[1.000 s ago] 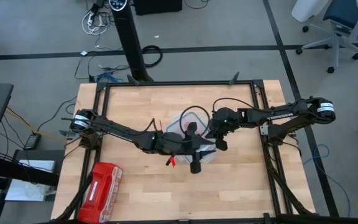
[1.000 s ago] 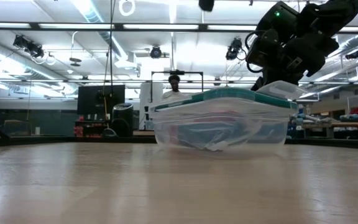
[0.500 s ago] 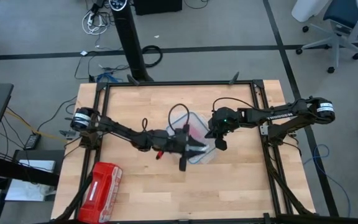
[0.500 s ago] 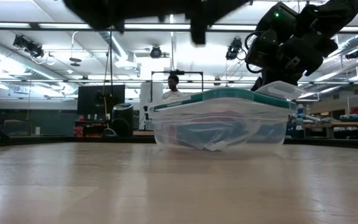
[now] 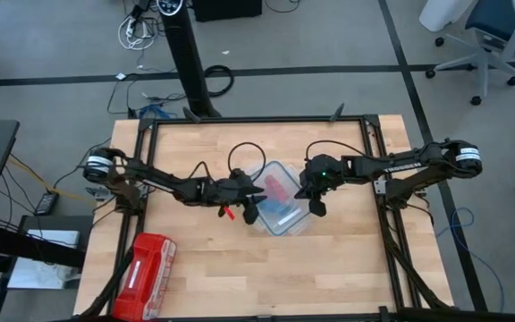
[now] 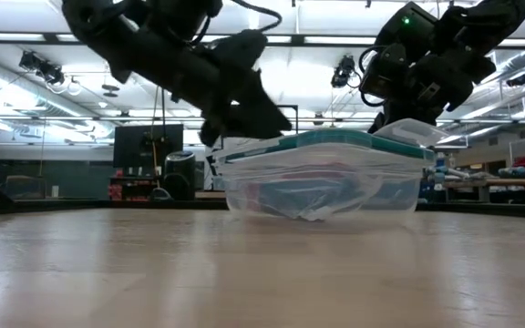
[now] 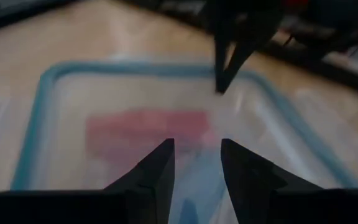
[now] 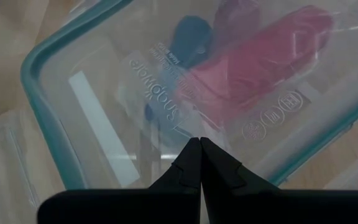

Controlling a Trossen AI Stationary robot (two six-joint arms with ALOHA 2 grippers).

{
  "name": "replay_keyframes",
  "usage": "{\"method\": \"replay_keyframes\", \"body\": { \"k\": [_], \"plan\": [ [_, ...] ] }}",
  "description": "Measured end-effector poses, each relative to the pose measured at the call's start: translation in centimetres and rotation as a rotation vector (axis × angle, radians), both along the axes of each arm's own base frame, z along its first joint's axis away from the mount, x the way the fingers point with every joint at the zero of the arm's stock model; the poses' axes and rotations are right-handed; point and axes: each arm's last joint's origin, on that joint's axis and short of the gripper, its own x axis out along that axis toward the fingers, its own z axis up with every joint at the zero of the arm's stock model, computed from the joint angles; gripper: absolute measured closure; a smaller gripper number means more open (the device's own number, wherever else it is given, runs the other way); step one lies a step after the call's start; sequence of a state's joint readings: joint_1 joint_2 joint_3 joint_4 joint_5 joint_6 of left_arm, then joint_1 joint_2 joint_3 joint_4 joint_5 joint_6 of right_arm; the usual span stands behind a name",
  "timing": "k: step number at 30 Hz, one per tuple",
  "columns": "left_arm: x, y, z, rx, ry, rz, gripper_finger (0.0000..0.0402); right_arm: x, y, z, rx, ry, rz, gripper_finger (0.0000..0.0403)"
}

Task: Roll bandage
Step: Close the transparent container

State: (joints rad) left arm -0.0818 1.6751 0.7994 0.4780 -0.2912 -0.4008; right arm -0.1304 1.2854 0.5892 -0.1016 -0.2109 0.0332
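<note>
We found the left gripper (image 5: pixel 250 207) at the middle of the table, its two dark fingers (image 7: pixel 159 171) parted with a gap between them and pinching nothing; it hung just over the near-left edge of a clear plastic container (image 5: pixel 280 211) whose lid (image 7: pixel 36 118) had a teal rim; in the low view this gripper (image 6: pixel 244 107) sat above the container's (image 6: pixel 322 178) left end, slightly higher than the lid.

The right gripper (image 5: pixel 315 204) stood at the container's right side; its fingertips were pressed tightly together, gripping nothing that we could see, and they pointed down at the lid (image 8: pixel 55 56); whether they touched the lid we could not tell.

Through the clear lid we saw red-pink fabric rolls (image 8: pixel 272 56) lying inside, and beside them a dark blue rounded shape (image 8: pixel 191 34) that was probably the bandage (image 5: pixel 286 217), seen from above as a blue patch near the container's near end; blur hid whether it was rolled.

The container rested on the wooden table (image 5: pixel 186 268), roughly at its centre; a red zip pouch (image 5: pixel 146 266) lay well apart at the table's near-left corner; far behind the table, in the low view, a person (image 6: pixel 256 126) stood in the room.
</note>
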Motion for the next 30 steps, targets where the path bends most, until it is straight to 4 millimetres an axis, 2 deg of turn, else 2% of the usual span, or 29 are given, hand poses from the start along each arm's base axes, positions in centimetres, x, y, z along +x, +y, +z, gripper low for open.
{"method": "replay_keyframes", "body": {
  "k": [9,18,30],
  "plan": [
    [-1.1,0.6,-1.0,0.031,0.221,0.077,0.0266,0.1,0.0,0.1,0.008,-0.005,-0.032,0.0401],
    [-1.1,0.7,-2.2,0.083,0.309,0.101,0.0266,0.0,0.1,-0.1,0.020,0.023,-0.055,0.0399],
    [-1.3,0.7,-2.5,0.121,0.356,0.058,0.0266,0.3,1.5,0.0,0.073,0.010,-0.096,0.0400]
  ]
}}
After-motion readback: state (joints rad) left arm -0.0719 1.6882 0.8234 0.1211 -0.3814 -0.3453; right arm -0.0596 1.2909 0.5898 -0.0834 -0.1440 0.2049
